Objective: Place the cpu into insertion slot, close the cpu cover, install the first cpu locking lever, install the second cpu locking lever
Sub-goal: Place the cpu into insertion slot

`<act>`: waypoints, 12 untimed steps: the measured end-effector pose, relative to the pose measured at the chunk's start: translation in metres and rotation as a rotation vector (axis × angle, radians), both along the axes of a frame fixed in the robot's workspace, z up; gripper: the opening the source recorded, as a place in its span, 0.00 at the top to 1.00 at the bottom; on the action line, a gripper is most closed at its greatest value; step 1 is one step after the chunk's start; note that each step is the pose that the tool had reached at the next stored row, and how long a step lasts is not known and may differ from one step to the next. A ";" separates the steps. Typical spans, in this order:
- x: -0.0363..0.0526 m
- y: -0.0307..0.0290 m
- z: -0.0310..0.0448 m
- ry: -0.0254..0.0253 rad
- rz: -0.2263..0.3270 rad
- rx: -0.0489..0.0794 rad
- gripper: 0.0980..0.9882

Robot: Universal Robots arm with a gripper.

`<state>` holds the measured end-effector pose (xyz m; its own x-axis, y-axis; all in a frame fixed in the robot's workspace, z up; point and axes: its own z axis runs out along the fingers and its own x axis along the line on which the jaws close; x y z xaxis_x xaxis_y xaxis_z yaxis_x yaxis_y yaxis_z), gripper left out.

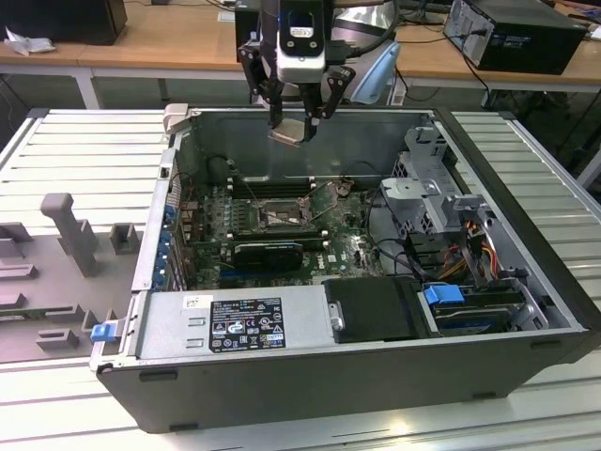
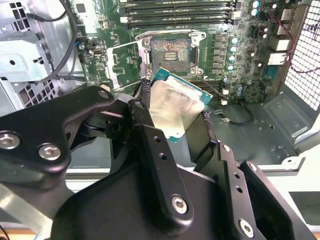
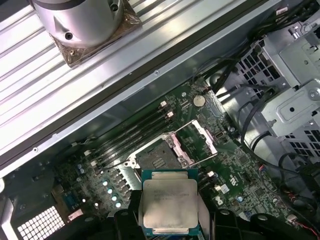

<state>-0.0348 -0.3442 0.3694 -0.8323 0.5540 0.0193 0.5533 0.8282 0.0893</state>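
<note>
gripper (image 1: 295,122) clamped on the cpu (image 3: 170,204), hanging above the open case (image 1: 376,141). insertion slot (image 2: 170,53) lies exposed, cpu cover (image 2: 123,62) swung open beside it.

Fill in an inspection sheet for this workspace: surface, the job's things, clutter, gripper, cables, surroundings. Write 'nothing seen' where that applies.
Surface: grey slatted table carrying an open computer case.
Job's things: cpu held in the air above the board; insertion slot empty; cpu cover swung open beside it.
Clutter: grey fixture blocks on the table, at the exterior view's left.
Gripper: gripper shut on the cpu, above the case.
Cables: black leads by the drive cage; coloured wires.
Surroundings: wooden desks behind, one bearing a black box.
</note>
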 end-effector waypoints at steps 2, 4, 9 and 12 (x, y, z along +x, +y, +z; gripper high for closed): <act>0.0000 0.0000 0.0000 0.0000 -0.012 0.000 0.52; 0.0000 0.0000 0.0000 0.0000 -0.020 0.000 0.52; 0.0000 0.0000 0.0000 0.0000 -0.052 0.000 0.52; 0.0000 0.0000 0.0000 0.0000 -0.063 0.000 0.52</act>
<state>-0.0348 -0.3442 0.3694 -0.7960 0.6049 0.0194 0.6040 0.7920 0.0893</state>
